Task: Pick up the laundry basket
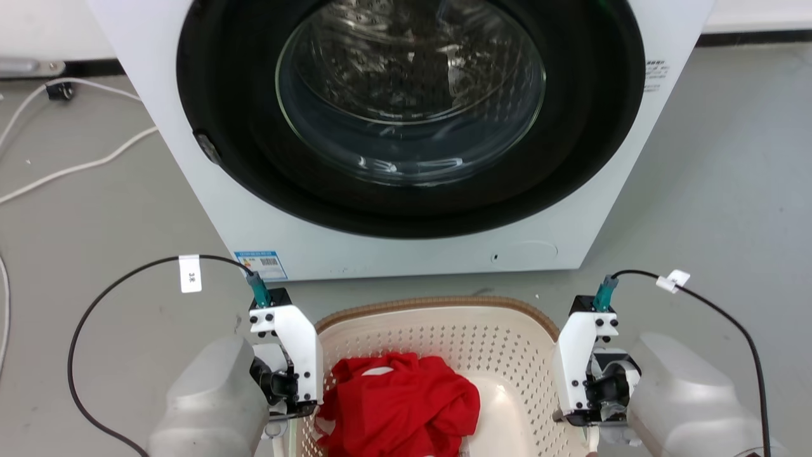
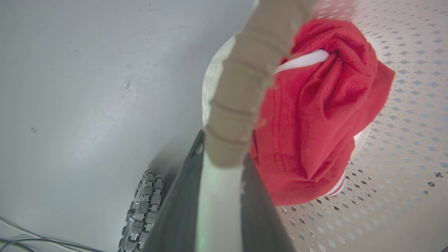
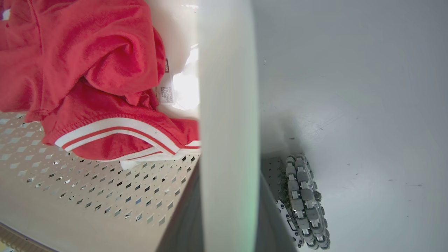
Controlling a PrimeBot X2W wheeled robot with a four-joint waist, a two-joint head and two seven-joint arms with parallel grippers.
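The laundry basket [image 1: 438, 303], cream with perforated walls and a brown woven rim, sits at the bottom centre of the head view, just before the washing machine. A crumpled red garment [image 1: 399, 400] lies inside it. My left gripper [image 1: 288, 387] stands at the basket's left side and my right gripper [image 1: 587, 393] at its right side, fingers pointing down. In the left wrist view, my left gripper [image 2: 224, 150] has its dark fingers [image 2: 175, 210] closed on the white side handle [image 2: 217, 210]. My right gripper [image 3: 227, 168] clamps the other white handle [image 3: 227, 105] the same way.
A white front-loading washing machine [image 1: 380, 254] with a round glass door stands close behind the basket. White cables [image 1: 76, 168] trail over the grey floor at the left. One of my base's wheels [image 2: 143, 206] shows beside the basket, and another wheel [image 3: 306, 199] on the other side.
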